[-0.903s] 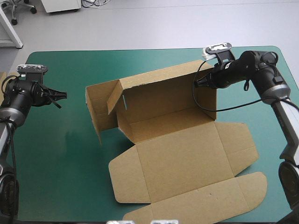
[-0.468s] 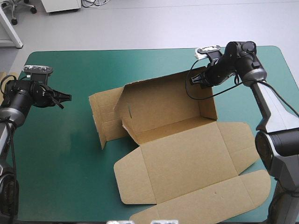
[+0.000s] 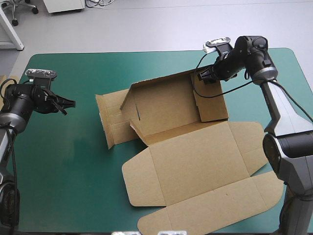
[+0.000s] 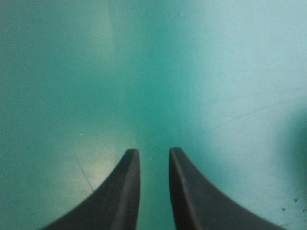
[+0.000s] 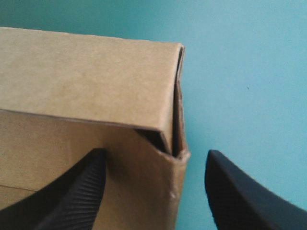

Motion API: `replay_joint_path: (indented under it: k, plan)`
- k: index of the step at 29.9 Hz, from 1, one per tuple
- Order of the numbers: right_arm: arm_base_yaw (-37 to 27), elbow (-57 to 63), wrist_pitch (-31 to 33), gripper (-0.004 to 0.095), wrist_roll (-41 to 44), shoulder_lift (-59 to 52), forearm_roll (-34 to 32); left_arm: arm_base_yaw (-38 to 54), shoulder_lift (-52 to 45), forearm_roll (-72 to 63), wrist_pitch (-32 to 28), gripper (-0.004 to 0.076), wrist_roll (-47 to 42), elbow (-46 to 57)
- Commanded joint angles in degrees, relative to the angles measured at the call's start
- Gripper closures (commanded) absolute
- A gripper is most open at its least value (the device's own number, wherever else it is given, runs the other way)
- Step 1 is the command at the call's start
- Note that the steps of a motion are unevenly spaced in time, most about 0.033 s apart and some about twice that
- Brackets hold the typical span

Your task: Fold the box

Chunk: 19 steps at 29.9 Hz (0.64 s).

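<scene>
**Colleague:** Where is your right gripper (image 5: 154, 155) at this moment?

**Me:** It is wide open and it holds nothing. Its two black fingers stand on either side of the far right corner of the box (image 5: 86, 81). One finger (image 5: 79, 191) is inside, close against the brown board. The other is outside, over the teal-green cover (image 5: 249, 72). In the high view it is at the top of the right side wall (image 3: 212, 106), where this wall meets the back wall (image 3: 164, 103).

**Colleague:** How do you do this step well?

**Me:** I think the step is to make this corner firm. The board is doubled there, so I would go low enough that both layers come between the fingers. Then I would close slowly and press straight, without twisting. Otherwise I think the tucked layer can slip out.

**Colleague:** And the left gripper (image 4: 150, 153)?

**Me:** Its fingers have only a narrow gap and nothing is between them. Under it is bare cover. It is well apart from the box, near the table's left edge.

**Colleague:** Where does the box lie?

**Me:** It lies in the middle of the table, a little to the right. The back wall and the right side wall are raised. The left side flaps (image 3: 111, 125) are spread loose, and the flat panels (image 3: 195, 161) reach toward the near edge. I judge that the left side needs the other arm. A push from the right alone can slide the whole box.
</scene>
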Motion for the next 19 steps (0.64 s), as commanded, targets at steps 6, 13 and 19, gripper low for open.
replay_joint_path:
  k: [6, 13, 19]
  plan:
    - [-0.29, -1.14, 1.94, 0.028, 0.43, -6.29, 1.56, 0.07, -2.22, -0.39, -1.87, 0.0567, 0.44, -1.55]
    - [-0.29, 8.41, 0.32, 0.0329, -0.32, -14.82, 2.46, 0.07, -2.22, 0.0, -1.87, 0.0567, 1.59, -1.55]
    - [-0.29, 26.99, -12.84, 0.0331, -1.2, -25.55, 1.71, 0.07, -2.22, 0.0, -1.64, 0.0568, 1.59, -1.55]
